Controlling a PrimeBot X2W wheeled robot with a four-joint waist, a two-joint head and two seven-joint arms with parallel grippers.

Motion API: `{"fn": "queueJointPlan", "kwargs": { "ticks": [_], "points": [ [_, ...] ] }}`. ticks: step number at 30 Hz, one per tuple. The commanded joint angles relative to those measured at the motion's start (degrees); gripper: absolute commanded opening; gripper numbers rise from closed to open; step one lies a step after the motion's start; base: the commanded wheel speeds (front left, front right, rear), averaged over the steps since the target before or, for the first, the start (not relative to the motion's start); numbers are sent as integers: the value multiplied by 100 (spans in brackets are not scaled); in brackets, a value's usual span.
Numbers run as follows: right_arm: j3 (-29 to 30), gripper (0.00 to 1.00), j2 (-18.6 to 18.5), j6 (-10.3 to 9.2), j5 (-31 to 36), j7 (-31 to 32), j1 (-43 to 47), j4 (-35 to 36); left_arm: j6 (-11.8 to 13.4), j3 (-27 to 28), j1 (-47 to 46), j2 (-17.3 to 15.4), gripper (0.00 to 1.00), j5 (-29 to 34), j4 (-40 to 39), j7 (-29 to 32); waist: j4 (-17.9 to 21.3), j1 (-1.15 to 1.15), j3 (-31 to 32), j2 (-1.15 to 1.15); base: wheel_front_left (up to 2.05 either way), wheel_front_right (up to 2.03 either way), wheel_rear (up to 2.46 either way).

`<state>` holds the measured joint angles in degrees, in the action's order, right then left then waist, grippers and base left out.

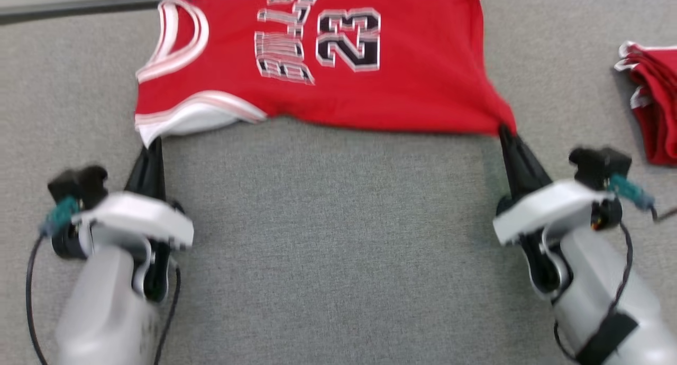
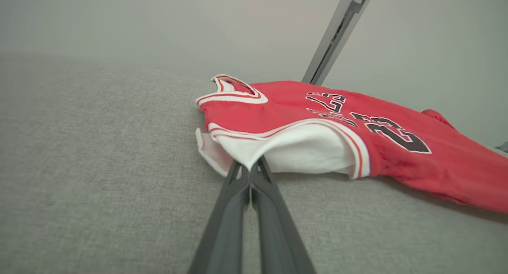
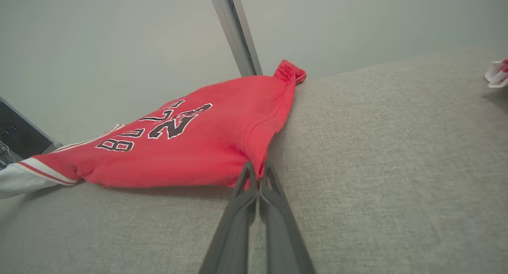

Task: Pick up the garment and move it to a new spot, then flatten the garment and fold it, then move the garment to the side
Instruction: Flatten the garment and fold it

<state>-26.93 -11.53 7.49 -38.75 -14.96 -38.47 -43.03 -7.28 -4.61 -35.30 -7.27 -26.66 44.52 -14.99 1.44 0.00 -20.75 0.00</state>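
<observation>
I had the jersey (image 1: pixel 412 63) by its two near corners. My left claw (image 1: pixel 153 143) was clenched on the white-lined shoulder corner at about nine o'clock in the head view. My right claw (image 1: pixel 502 129) was clenched on the red hem corner at about three o'clock. Each wrist view showed the same thing: the left claw (image 2: pixel 251 164) pinched shut on a fold of white lining, and the right claw (image 3: pixel 257 168) pinched shut on the red hem.

The jersey lay at twelve o'clock on the grey surface (image 1: pixel 328 238), print side up, with its neck toward nine o'clock and its hem toward three. Its near edge was stretched between my claws and raised a little off the surface.

By my reckoning I was partway through placing or flattening it. It was spread out but not smooth: the lining had turned outward at the left corner, and the far hem corner was bunched. No fold had been made yet, so the folding and the move to the side were both left to do.

Nothing here served as a container, and the jersey lay straight on the surface. A second red garment (image 1: pixel 656 106), bunched or folded, sat well apart at about two o'clock, also straight on the surface.
</observation>
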Motion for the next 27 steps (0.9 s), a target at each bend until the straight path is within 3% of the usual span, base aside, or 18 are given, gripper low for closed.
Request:
{"fn": "queueJointPlan", "kwargs": {
  "ticks": [1, 5, 8, 14, 21, 27],
  "points": [
    [95, 0, -48, 0, 80, -27, 415, 279, -19, 96, 424, -40, 0, 62, -261, -24, 21, 0, 311, 0, 0, 0, 0],
    [417, 0, -206, -1, 178, -29, 1535, 939, -16, 108, 1664, -74, 0, 111, -1032, -16, 5, 0, 809, 0, 0, 0, 0],
    [686, 0, -299, -1, 232, -29, 2129, 1300, 121, 48, 2340, -112, 0, 128, -1665, 274, -66, 0, 1037, 0, 0, 0, 0],
    [1107, 0, -408, -1, 428, 182, 3155, 1924, 709, -25, 3724, -230, 0, 206, -3635, 1311, -181, 0, 1355, 0, 0, 0, 0],
    [1777, 0, -204, -1, 810, 961, 4285, 2898, 1326, -23, 5056, -303, 0, 182, -5592, 2455, -281, 0, 1599, 0, 0, 0, 0],
    [2141, 0, 67, -1, 1028, 1479, 4846, 3470, 1552, -135, 5550, -284, 0, 120, -6251, 3017, -319, 0, 1680, 0, 0, 0, 0]
  ]
}}
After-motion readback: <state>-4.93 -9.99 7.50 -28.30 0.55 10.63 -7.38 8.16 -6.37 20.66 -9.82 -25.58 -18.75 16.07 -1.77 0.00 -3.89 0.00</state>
